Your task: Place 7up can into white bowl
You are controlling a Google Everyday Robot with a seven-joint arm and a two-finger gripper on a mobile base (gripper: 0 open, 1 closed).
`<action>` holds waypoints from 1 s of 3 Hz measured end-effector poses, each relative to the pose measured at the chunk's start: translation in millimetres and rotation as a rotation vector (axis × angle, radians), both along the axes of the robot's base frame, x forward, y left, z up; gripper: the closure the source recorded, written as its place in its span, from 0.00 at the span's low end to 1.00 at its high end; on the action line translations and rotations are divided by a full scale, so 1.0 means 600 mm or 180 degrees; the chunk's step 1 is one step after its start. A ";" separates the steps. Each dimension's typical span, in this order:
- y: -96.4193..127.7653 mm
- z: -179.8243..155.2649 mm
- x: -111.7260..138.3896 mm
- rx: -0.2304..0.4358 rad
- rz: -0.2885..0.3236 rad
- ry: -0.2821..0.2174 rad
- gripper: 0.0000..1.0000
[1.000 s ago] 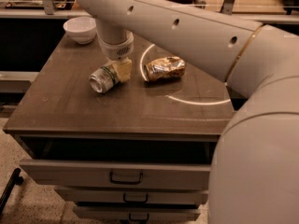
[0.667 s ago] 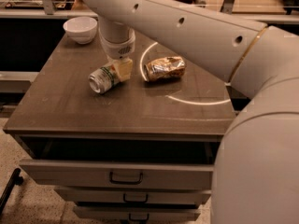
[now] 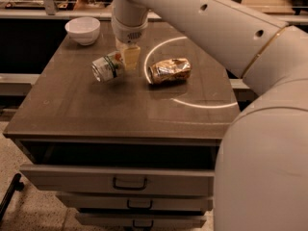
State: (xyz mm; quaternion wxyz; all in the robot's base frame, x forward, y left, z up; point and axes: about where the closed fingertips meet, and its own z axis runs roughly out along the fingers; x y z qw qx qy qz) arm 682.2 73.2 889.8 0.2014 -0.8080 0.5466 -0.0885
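Note:
The 7up can (image 3: 107, 67) is silver-white with green markings. It lies tilted on its side, held just above the dark tabletop (image 3: 96, 114), with its shadow under it. My gripper (image 3: 123, 63) comes down from the arm above and is shut on the can's right end. The white bowl (image 3: 83, 30) stands upright and empty at the table's far left corner, behind and to the left of the can.
A shiny gold-brown foil snack bag (image 3: 169, 70) lies right of the gripper, inside a bright ring of light on the table. My big white arm (image 3: 231, 37) fills the right side. Drawers (image 3: 130, 182) are below the table's front edge. A cluttered counter stands behind.
The can has risen off the tabletop in the gripper and sits higher than before. The bowl and the foil bag have not moved.

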 end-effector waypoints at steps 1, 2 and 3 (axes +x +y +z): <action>-0.004 0.061 0.041 0.0217 -0.0166 -0.0345 1.00; -0.008 0.100 0.084 0.0447 -0.0375 -0.0673 1.00; -0.003 0.146 0.136 0.0764 -0.0585 -0.1080 1.00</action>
